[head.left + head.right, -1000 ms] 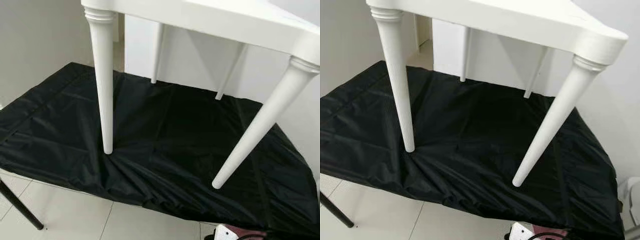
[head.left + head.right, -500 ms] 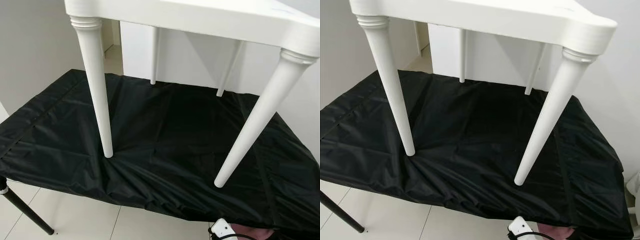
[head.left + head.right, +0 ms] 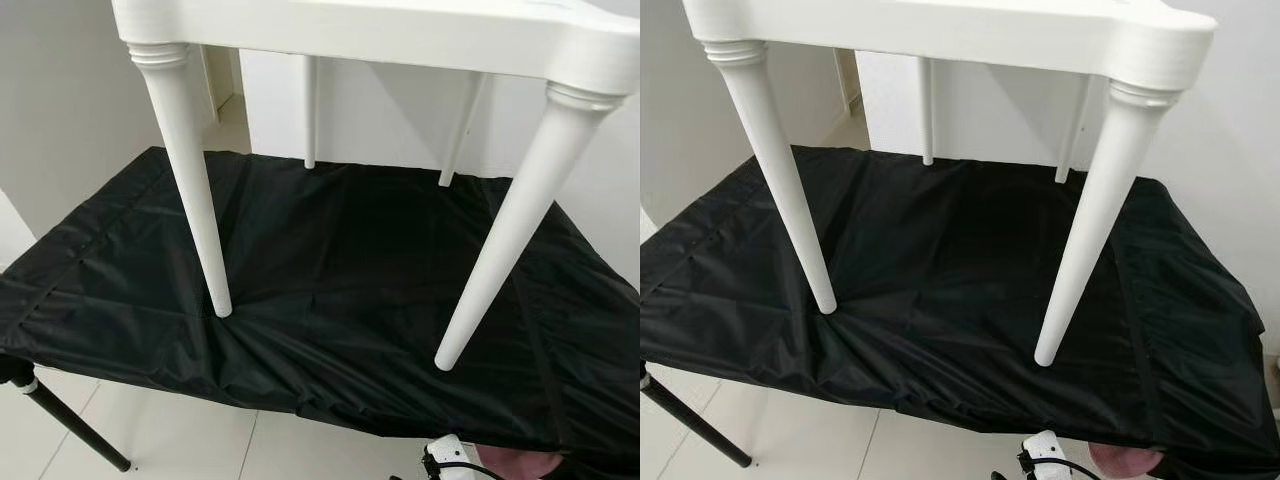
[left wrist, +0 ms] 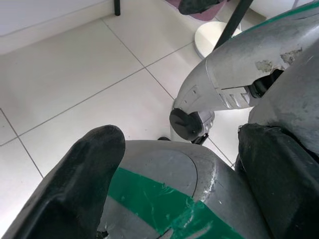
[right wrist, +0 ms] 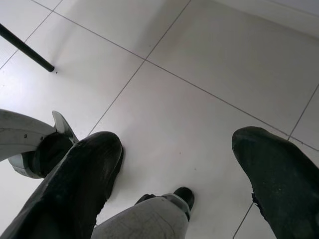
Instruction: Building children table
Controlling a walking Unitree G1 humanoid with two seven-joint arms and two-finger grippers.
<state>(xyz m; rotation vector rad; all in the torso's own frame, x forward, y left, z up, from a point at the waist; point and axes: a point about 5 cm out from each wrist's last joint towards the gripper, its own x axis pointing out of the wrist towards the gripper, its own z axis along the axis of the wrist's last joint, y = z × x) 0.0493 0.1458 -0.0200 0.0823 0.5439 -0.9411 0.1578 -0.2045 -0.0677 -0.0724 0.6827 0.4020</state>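
- Since the earlier frame your head camera had shifted: the whole scene sat lower and further right, and more of the black stand leg (image 3: 70, 425) came into view. The things themselves had not moved.
- You had the white children's table (image 3: 400, 30) standing upright on the black cloth (image 3: 330, 270), all four legs touching it.
- The near left leg (image 3: 195, 200) pressed a crease into the cloth; the near right leg (image 3: 505, 230) slanted outward.
- The cloth covered a raised surface over white floor tiles (image 3: 180, 440).
- Your left gripper (image 4: 174, 164) hung idle beside the robot's own leg, fingers (image 4: 79, 184) spread, grasping nothing.
- Your right gripper (image 5: 174, 164) hung above the tiles, fingers (image 5: 79, 184) released, empty.
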